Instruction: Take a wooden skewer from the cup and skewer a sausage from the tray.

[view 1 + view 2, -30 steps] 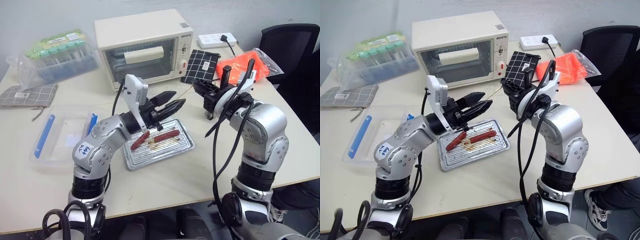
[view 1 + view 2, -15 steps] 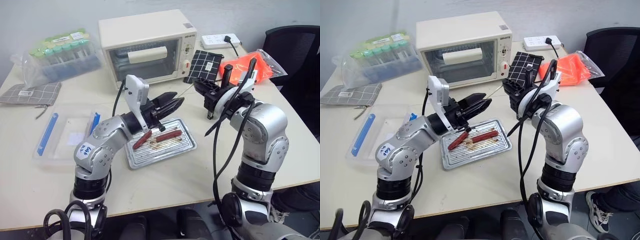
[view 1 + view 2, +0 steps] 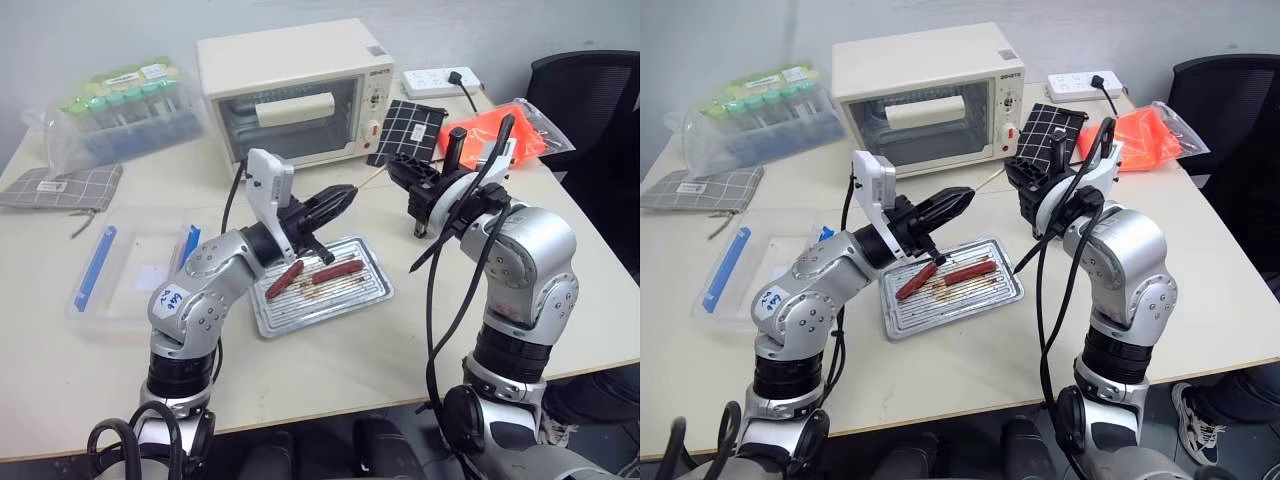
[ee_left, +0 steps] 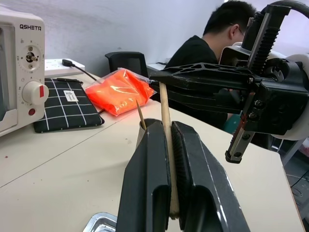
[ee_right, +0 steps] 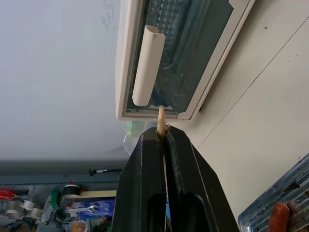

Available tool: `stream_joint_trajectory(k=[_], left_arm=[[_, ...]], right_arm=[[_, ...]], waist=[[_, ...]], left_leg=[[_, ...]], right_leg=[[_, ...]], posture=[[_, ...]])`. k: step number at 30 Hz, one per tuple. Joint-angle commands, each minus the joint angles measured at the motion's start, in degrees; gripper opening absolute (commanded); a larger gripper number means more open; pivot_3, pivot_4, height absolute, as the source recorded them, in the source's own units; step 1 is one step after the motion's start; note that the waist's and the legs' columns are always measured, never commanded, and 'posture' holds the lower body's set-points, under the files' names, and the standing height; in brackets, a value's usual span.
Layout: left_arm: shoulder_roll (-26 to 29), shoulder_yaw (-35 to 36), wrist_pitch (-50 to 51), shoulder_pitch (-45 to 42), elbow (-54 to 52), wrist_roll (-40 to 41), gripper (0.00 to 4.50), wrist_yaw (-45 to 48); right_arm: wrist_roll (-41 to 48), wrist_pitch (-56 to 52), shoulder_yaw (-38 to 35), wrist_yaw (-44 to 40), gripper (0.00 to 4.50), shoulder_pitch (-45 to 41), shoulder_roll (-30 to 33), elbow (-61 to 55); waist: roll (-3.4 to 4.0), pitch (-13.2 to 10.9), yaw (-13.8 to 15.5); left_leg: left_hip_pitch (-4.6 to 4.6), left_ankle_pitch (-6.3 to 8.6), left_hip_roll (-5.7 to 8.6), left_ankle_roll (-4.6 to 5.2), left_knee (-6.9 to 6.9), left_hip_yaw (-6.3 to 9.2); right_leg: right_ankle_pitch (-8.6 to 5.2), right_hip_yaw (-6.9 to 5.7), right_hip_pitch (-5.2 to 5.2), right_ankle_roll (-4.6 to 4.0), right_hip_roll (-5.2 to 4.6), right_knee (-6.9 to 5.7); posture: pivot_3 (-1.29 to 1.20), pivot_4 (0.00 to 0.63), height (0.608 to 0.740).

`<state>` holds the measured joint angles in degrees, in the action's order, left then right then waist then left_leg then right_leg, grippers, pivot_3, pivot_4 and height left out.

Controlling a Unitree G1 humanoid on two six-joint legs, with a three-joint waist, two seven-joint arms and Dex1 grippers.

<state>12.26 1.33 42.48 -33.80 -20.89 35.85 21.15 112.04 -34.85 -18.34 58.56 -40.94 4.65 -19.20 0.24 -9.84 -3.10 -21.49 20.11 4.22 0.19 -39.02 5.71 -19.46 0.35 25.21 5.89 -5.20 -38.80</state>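
Note:
A thin pale wooden skewer [image 4: 164, 111] runs from my left gripper [image 4: 166, 126] up to my right gripper [image 3: 394, 169]. Both grippers are shut on it, above the table behind the tray. Its tip pokes out between the right gripper's fingers [image 5: 145, 159]. Behind my left fingers the steel cup [image 4: 141, 133] peeks out with a spare stick [image 4: 139, 110] in it. The shiny ridged tray [image 3: 370, 290] lies below my left gripper [image 3: 350, 192]. On it lie the brighter red-orange sausage [image 3: 337, 270] and a darker, shorter one [image 3: 283, 279].
A white toaster oven [image 3: 290, 85] stands behind the grippers. A black grid pouch [image 3: 405, 128], an orange bag [image 3: 495, 135] and a power strip [image 3: 440, 78] lie at the back right. A clear box with blue clips [image 3: 130, 275] sits left. A person [image 4: 212, 43] sits beyond the table.
My left gripper's fingers stood apart around the skewer; now they have shut on it. The right gripper has kept its grip and place.

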Motion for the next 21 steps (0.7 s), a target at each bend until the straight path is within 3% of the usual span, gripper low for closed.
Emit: stream_joint_trajectory(k=[1, 4, 5, 10, 12, 15, 18, 21], left_arm=[[-0.2, -0.2, -0.5, -1.1, -0.9, 0.5, 0.05, 0.3], [0.2, 0.0, -0.8, -1.7, 0.1, -0.2, 0.05, 0.3], [0.3, 0.2, -1.0, -2.0, 0.4, -0.2, 0.00, 0.3], [1.6, 1.0, -2.3, -3.1, 1.9, -0.7, 0.00, 1.6], [3.6, 1.4, -3.0, -3.3, 2.4, -1.1, 0.00, 3.2], [7.0, 2.3, -3.6, -3.6, 2.8, -1.1, 0.00, 5.6], [12.0, 4.1, -2.7, -3.4, 2.2, 0.1, 0.00, 8.9], [20.5, 8.6, -0.4, -1.4, 0.8, 2.7, 0.00, 14.2]], right_arm=[[1.0, 0.5, 0.2, -1.9, 0.00, -0.8, 0.4, -2.6], [1.0, 0.3, 0.2, -2.3, 0.00, -0.6, 0.5, -2.7], [1.0, 0.4, 0.2, -2.2, 0.49, -0.5, 0.5, -2.8], [1.0, -1.2, 0.6, -3.4, 1.61, -0.4, 2.6, -2.1], [1.0, -5.9, 1.8, -7.3, 2.14, -0.7, 9.6, -0.1], [-1.1, -12.7, 4.1, -14.8, 2.14, -1.6, 20.2, 2.9], [-9.8, -20.4, 7.7, -27.9, 2.14, -3.9, 30.7, 5.3], [-27.0, -24.3, 15.7, -48.5, 2.14, -7.1, 41.0, 5.2]], waist=[[0.00, 0.0, 0.0], [0.00, 0.0, 0.0], [0.00, 0.0, 0.0], [0.00, 0.0, 0.0], [0.00, 0.0, 0.0], [-0.01, 0.0, 0.3], [-0.01, 0.0, 0.4], [-0.02, 0.0, 0.3]], left_leg=[[0.00, 0.00, 0.00, 0.00, 0.01, 0.00], [0.00, 0.00, 0.00, 0.00, 0.01, 0.00], [0.00, 0.00, 0.00, 0.00, 0.00, 0.00], [0.00, 0.00, -0.01, 0.00, 0.01, 0.00], [0.00, 0.00, 0.00, 0.00, 0.01, 0.00], [0.00, 0.00, 0.00, 0.02, 0.01, 0.01], [0.00, 0.00, -0.02, 0.03, 0.04, -0.01], [0.00, 0.01, -0.12, 0.03, 0.10, -0.01]], right_leg=[[0.00, 0.00, 0.00, 0.00, 0.00, 0.01], [0.00, 0.00, 0.00, 0.00, 0.00, 0.01], [0.00, 0.00, -0.01, 0.00, 0.00, 0.02], [0.00, -0.01, -0.02, 0.00, 0.01, 0.03], [0.00, -0.01, -0.02, 0.00, 0.01, 0.05], [0.00, -0.03, -0.09, 0.00, 0.00, 0.16], [0.00, -0.04, -0.14, 0.01, 0.02, 0.28], [0.00, 0.03, -0.16, 0.01, 0.23, 0.52]], posture=[[0.00, 0.150, 0.740], [0.00, 0.150, 0.740], [0.00, 0.150, 0.740], [0.00, 0.150, 0.740], [0.00, 0.150, 0.740], [0.00, 0.150, 0.740], [0.00, 0.150, 0.740], [0.00, 0.150, 0.740]])
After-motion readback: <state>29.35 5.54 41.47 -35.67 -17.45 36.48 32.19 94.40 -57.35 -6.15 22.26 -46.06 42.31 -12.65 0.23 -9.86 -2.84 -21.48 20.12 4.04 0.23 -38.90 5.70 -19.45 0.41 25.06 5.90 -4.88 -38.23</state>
